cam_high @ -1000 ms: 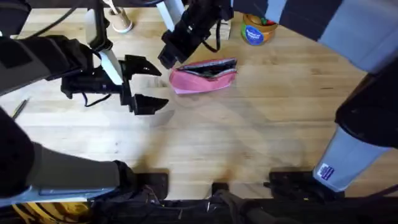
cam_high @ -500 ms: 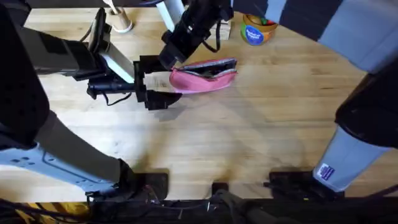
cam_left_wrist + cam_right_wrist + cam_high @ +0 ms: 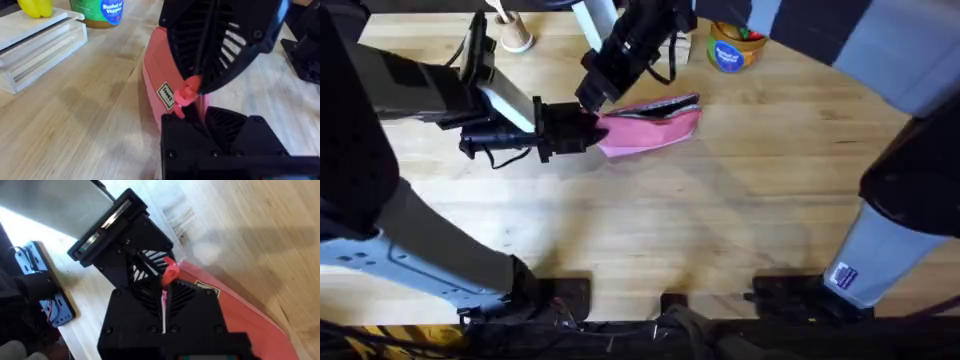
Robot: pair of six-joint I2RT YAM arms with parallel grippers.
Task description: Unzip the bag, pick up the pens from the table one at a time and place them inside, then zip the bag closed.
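The pink bag (image 3: 655, 122) lies on the table (image 3: 720, 220) at the back middle, its zipper running along its far side. My left gripper (image 3: 586, 133) is shut on the bag's left end (image 3: 157, 75). My right gripper (image 3: 593, 98) comes in from behind at the same end, shut on the pink zipper pull (image 3: 170, 273), which also shows between the two grippers as the zipper pull (image 3: 184, 95). In the right wrist view the left gripper (image 3: 131, 255) sits just beyond the pull. The pens are out of view.
A blue-labelled tub (image 3: 728, 48) stands behind the bag to the right. A whitish wooden crate (image 3: 40, 45) and a yellow item (image 3: 35, 6) sit near it. A small wooden piece (image 3: 512, 36) is at the back left.
My left gripper has travelled right, from open on the table's left to shut on the bag's left end. The right gripper has stayed at the zipper pull.
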